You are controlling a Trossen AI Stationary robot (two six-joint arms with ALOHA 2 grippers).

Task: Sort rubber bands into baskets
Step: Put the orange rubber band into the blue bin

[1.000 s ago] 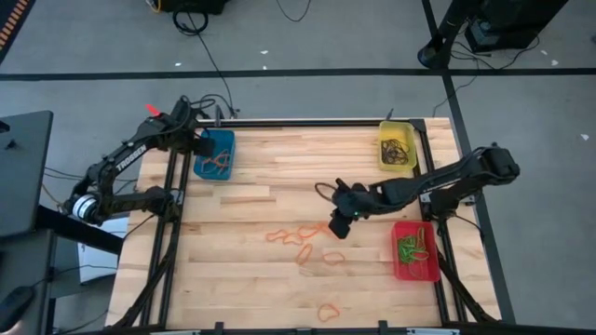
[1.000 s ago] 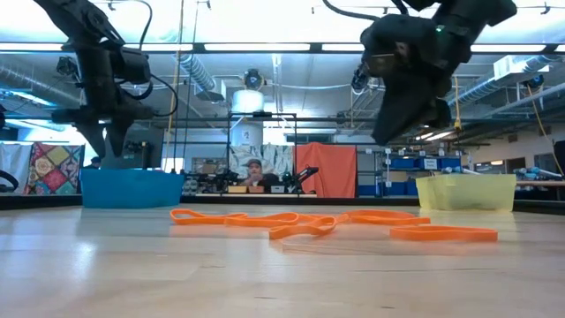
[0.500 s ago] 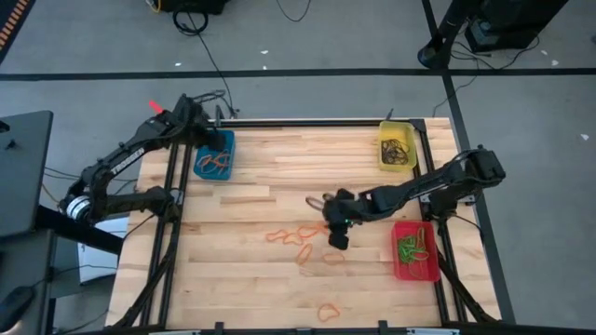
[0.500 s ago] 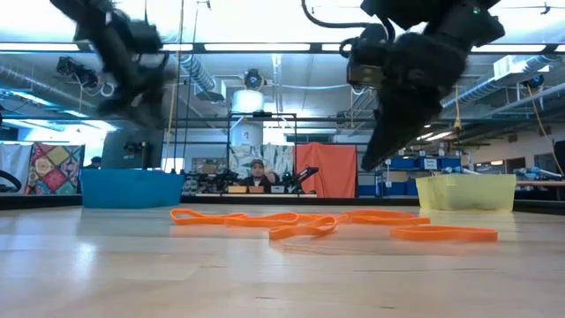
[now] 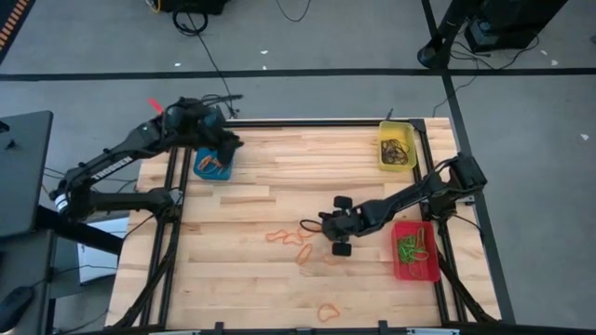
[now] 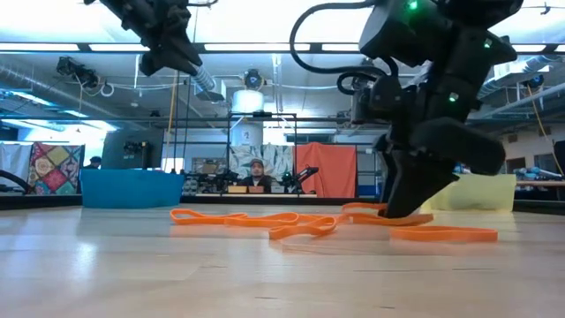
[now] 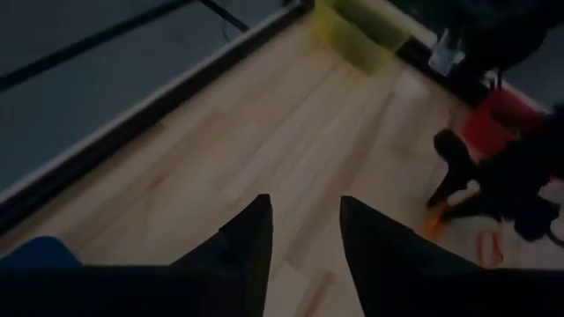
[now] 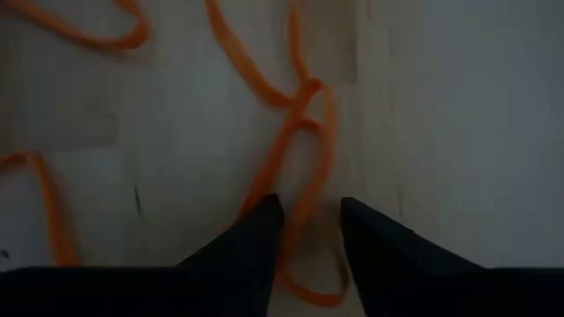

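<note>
A pale wooden table (image 5: 279,177) of butcher-block planks is carrying everything, with a dark frame running along its edges. Three baskets are sitting on it: the blue basket (image 5: 210,163) at the far left corner, the yellow basket (image 5: 398,149) at the far right corner, and the red basket (image 5: 415,251) at the right edge. Loose orange rubber bands (image 5: 291,236) are lying near the middle, with one more orange band (image 5: 328,312) lying apart near the front edge.

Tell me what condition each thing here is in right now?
Right gripper: open, fingers astride an orange band on the table.
Left gripper: open, empty, above the blue basket.
Blue basket: holds orange bands.
Yellow basket: holds dark bands.
Red basket: holds green bands.
</note>
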